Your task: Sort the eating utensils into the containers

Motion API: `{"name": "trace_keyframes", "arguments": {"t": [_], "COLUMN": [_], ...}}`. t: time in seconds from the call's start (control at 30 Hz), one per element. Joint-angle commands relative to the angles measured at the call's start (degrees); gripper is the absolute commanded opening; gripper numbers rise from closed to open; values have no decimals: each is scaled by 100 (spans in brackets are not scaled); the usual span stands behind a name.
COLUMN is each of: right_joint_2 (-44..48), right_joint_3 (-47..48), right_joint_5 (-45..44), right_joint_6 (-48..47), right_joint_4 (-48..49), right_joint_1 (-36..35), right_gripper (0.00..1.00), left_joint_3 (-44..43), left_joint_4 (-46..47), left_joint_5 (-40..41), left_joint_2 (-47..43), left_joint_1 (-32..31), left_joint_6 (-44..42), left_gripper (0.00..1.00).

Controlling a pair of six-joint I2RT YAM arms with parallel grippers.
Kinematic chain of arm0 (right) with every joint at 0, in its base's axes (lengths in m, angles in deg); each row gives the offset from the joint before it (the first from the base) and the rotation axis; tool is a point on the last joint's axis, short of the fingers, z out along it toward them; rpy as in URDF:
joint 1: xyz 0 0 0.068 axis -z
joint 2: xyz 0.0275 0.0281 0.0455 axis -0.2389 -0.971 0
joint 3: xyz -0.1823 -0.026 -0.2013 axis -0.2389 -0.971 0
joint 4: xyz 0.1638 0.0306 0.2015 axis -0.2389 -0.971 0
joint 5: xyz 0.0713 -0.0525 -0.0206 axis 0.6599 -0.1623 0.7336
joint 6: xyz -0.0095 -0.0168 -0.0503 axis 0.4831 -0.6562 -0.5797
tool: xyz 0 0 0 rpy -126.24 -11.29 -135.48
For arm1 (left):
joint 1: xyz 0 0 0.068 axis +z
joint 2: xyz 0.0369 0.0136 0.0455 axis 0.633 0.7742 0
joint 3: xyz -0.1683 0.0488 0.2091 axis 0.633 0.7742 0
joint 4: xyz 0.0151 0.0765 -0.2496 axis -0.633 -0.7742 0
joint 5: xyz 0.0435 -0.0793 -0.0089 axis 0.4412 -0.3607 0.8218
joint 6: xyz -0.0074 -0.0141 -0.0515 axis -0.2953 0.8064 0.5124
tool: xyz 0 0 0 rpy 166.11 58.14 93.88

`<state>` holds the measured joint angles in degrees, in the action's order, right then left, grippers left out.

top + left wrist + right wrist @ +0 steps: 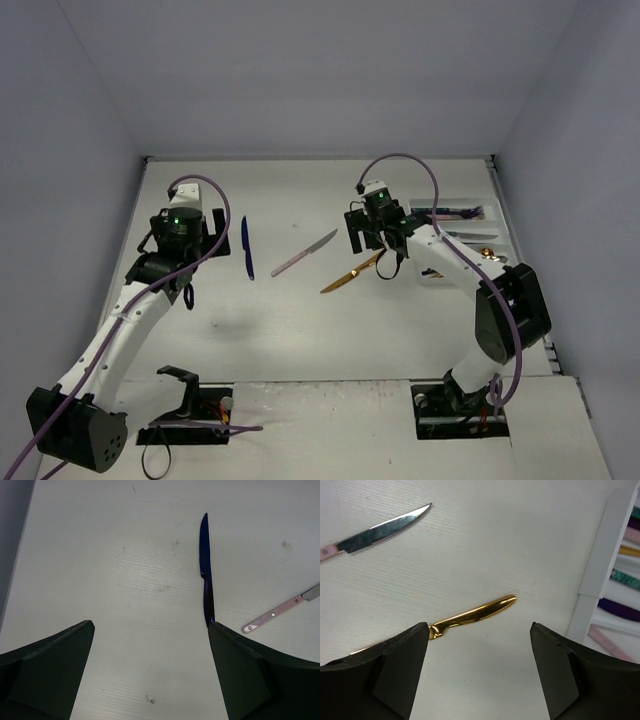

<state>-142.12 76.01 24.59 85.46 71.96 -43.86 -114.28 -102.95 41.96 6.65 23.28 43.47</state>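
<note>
- I have two pincers. My left pincer [151,625] is spread wide and holds nothing. My right pincer [480,625] is spread wide too, and it holds nothing.
- I count three knives lying flat on the white surface [300,330]: one blue, one gold and one with a pink handle.
- The blue knife [206,575] lies on the left side of the surface. It runs almost straight from near to far, and its sharp tip points away from my bases. Its handle end hides behind one finger of my left pincer.
- The pink-handled knife [304,253] lies in the middle, slanted. Its shiny blade points far and to the right. Its handle points near and to the left.
- The gold knife [472,614] lies just to the right of it, slanted much the same way. Its round handle end points toward the tray. Its blade end goes behind one finger of my right pincer, which hangs over it.
- I count one white tray [600,555], at the far right of the surface. The handles inside it are teal, purple, gold and pink. I cannot count them all.
</note>
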Motion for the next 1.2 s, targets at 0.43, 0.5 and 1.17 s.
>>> {"name": "trace_keyframes", "arguments": {"t": [0.43,0.5,1.17], "right_joint_2": [-247,-251,-1130], "right_joint_3": [113,20,360], "right_joint_5": [789,751,475], "right_joint_6": [-2557,-2473,-2388], "right_joint_4": [-756,-766,-765], "right_joint_1": [-368,-580,-1180], "right_gripper": [79,79,78], "left_joint_3": [-129,-129,-120], "left_joint_4": [209,206,192], "left_joint_5": [-4,-18,6], "left_joint_2": [-3,10,56], "left_joint_1": [34,34,34], "left_joint_6": [35,35,17], "left_gripper": [97,97,97]}}
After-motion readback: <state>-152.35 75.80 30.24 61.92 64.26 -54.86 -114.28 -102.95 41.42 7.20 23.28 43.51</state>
